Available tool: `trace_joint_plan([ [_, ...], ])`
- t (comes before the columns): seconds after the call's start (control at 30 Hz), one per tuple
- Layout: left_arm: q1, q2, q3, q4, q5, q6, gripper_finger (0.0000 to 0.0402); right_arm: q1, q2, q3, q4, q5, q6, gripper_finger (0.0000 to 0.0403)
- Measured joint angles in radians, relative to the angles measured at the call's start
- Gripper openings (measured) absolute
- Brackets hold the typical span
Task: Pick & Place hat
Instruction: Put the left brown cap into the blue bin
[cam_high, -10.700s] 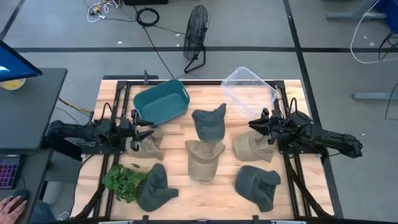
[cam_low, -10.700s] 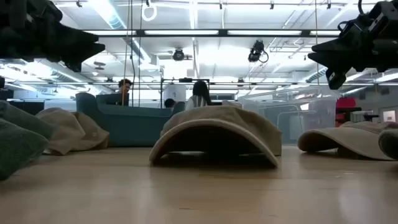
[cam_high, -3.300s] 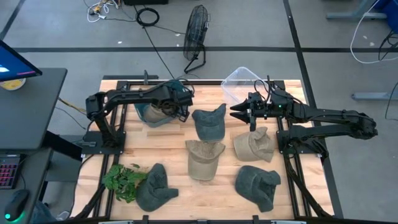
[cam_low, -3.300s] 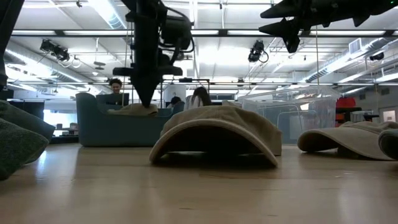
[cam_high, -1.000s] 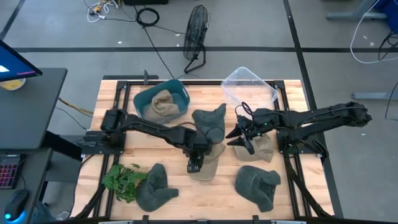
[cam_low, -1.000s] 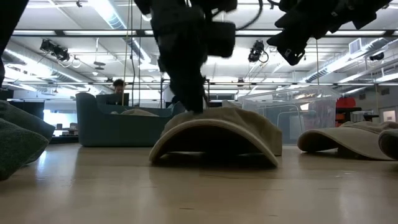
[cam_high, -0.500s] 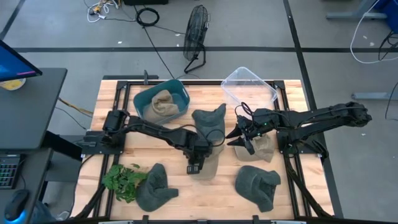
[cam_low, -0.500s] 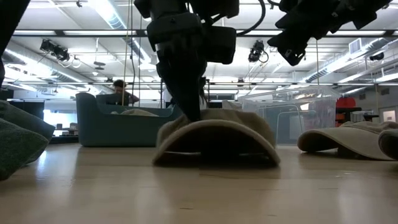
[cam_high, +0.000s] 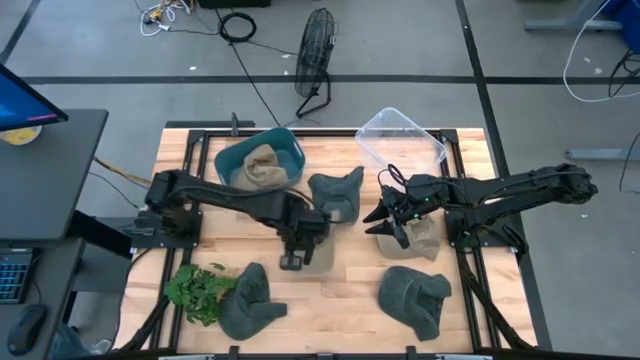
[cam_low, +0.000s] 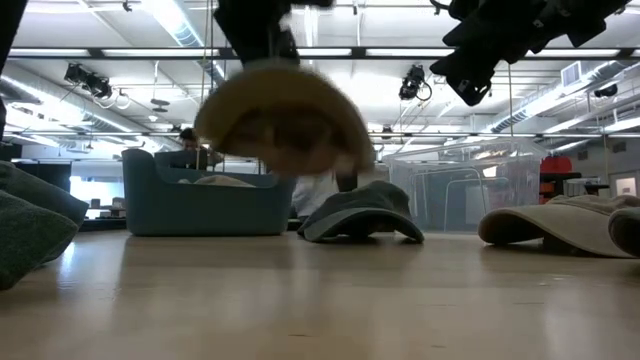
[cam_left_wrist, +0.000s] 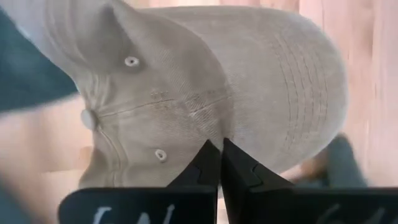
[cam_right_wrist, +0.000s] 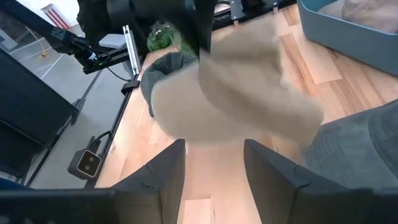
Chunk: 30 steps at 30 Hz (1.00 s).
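The tan hat (cam_low: 285, 105) hangs above the table's middle, with my left gripper (cam_left_wrist: 221, 163) shut on it; the high view shows it beside the gripper (cam_high: 298, 250) as a tan patch (cam_high: 320, 252). A second tan hat (cam_high: 262, 165) lies in the teal bin (cam_high: 232, 178). My right gripper (cam_right_wrist: 214, 168) stands open in the air over the near-left edge of another tan hat (cam_high: 412, 238) on the right, touching nothing. A dark green hat (cam_low: 362, 212) rests on its brim and rim behind the lifted one. My left gripper pinches a fold of the crown's cloth (cam_left_wrist: 208, 134) between its two fingers, near where the crown meets the brim. The fingers come from above, pointing down. The hat hangs below them, lifted clear of the table, its brim (cam_left_wrist: 305, 93) curving off to one side.
A clear plastic bin (cam_high: 400, 140) stands at the far right, next to the teal bin. Two more dark green hats (cam_high: 415, 298) (cam_high: 250, 298) and a leafy green plant (cam_high: 195, 288) lie along the near edge. Bare wood shows at the table's middle.
My left gripper has shut on the tan hat's crown, then risen and gone toward the table's left edge. The hat, which lay on the table, now hangs clear of it and uncovers the dark green hat behind it.
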Motion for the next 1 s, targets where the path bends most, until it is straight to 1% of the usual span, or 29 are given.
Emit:
trace_joint_plan([
  [0.1,0.0,-0.04,0.07,-0.127,-0.077,0.199,0.0004,0.0,0.0,0.0,0.0,0.0,0.0,0.0168],
  [0.17,0.001,-0.058,0.111,-0.21,-0.154,0.326,0.0004,0.0,0.0,0.0,0.001,0.0,0.0,0.0168],
  [0.23,0.012,-0.072,0.149,-0.29,-0.229,0.408,0.0004,0.0,0.0,0.0,0.0,0.0,0.0,0.0168],
  [0.27,0.025,-0.077,0.167,-0.335,-0.247,0.434,0.0004,0.0,0.0,0.0,0.0,0.0,0.0,0.0168],
  [0.37,0.068,-0.084,0.203,-0.431,-0.256,0.536,0.0003,0.0,0.0,0.0,0.0,0.0,0.0,0.0168],
  [0.43,0.099,-0.084,0.207,-0.439,-0.261,0.634,0.0003,0.0,0.0,0.0,0.001,0.0,0.0,0.0168],
  [0.53,0.154,-0.086,0.207,-0.439,-0.259,0.733,0.0003,0.0,0.0,0.0,0.001,0.005,-0.001,0.0168],
  [0.63,0.216,-0.082,0.207,-0.439,-0.283,0.785,0.0003,0.0,0.0,0.0,0.001,0.033,-0.001,0.0168],
  [0.73,0.278,-0.081,0.207,-0.44,-0.313,0.794,0.0003,0.0,0.0,0.0,0.001,0.035,-0.001,0.0168],
  [0.83,0.339,-0.082,0.207,-0.44,-0.306,0.803,0.0002,0.0,0.0,0.0,0.001,0.035,-0.001,0.0168],
  [0.9,0.372,-0.083,0.204,-0.439,-0.281,0.841,0.0002,0.0,0.0,0.0,0.001,0.034,0.0,0.0168],
  [1.0,0.41,-0.118,0.135,-0.439,-0.264,0.873,0.0002,0.0,0.0,0.0,0.001,0.035,0.0,0.0168],
])
